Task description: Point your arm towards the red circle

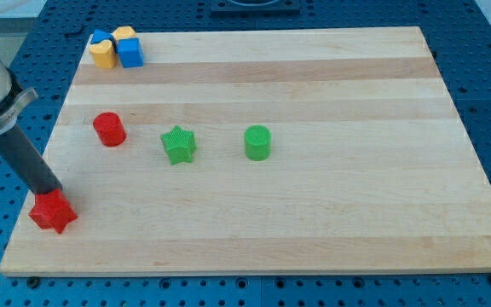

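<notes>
The red circle (108, 129) stands on the wooden board (314, 222) at the view's left, upper middle. My tip (52, 194) is at the view's lower left, touching the top of a red star block (53, 213). The tip is below and left of the red circle, well apart from it. The dark rod rises from the tip toward the view's upper left.
A green star (178, 145) and a green cylinder (257, 142) stand right of the red circle. At the board's top left corner sits a cluster: a yellow block (102, 55), a blue cube (129, 53), another yellow block (124, 34) and a blue block (100, 37).
</notes>
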Action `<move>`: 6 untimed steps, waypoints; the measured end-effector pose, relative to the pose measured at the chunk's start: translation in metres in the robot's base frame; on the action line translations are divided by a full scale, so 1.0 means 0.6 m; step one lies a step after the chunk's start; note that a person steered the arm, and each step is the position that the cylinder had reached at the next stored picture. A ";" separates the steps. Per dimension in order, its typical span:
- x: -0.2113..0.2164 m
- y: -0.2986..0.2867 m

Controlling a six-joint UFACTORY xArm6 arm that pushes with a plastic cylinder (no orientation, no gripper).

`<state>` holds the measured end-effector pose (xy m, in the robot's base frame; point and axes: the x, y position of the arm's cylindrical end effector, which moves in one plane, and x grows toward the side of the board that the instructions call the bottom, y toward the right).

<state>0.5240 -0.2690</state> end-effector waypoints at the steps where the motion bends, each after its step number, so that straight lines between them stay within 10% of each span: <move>1: -0.020 -0.026; 6: -0.319 0.033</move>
